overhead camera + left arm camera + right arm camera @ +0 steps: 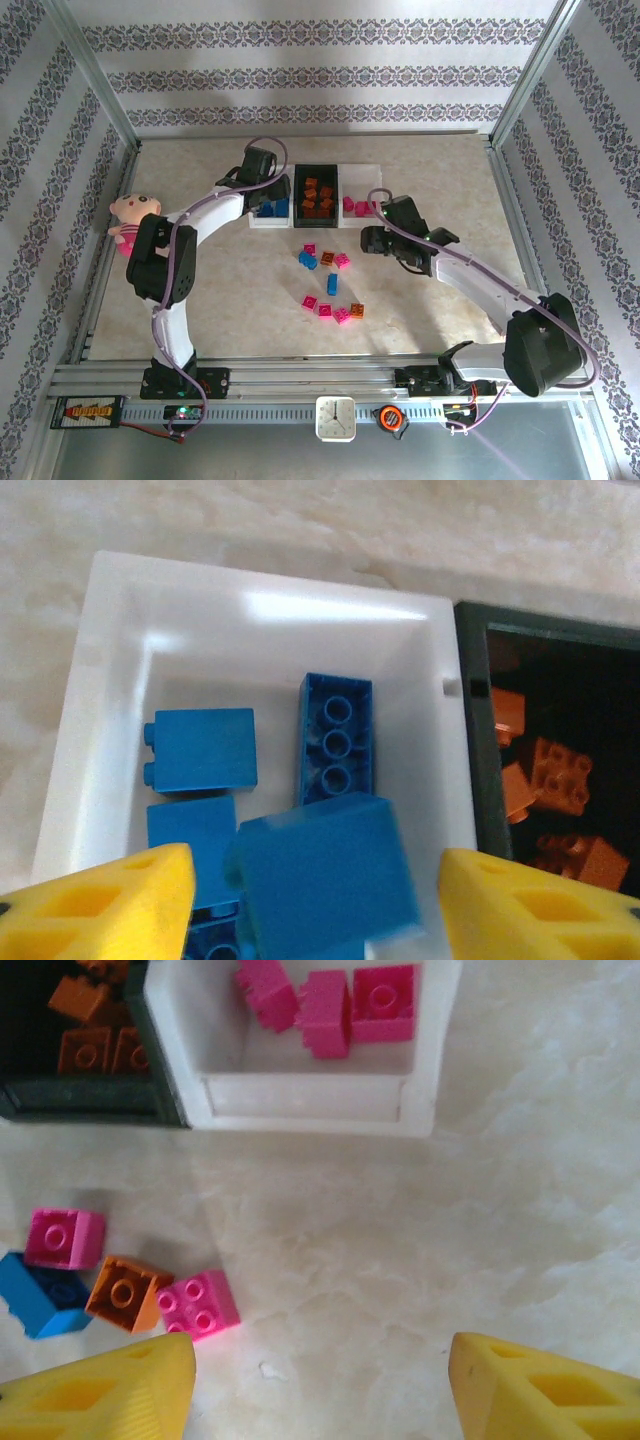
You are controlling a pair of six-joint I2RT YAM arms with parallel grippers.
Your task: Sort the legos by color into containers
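Note:
My left gripper (315,900) hangs open over the left white container (110,660). A blurred blue lego (325,870) sits between its yellow fingers, with a gap on each side. Several blue legos (200,748) lie in that bin. The black container (318,198) beside it holds orange legos (555,775). My right gripper (320,1390) stands open above bare table, with nothing between its fingers. A pink lego (198,1305), an orange one (125,1293), a blue one (40,1295) and another pink one (65,1238) lie to its left. The right white container (310,1100) holds pink legos (345,1005).
More loose legos (325,285) are scattered on the table in front of the bins. A pink plush doll (130,215) lies at the left edge behind the left arm. Metal frame rails border the table, and a small clock (336,418) stands on the near rail.

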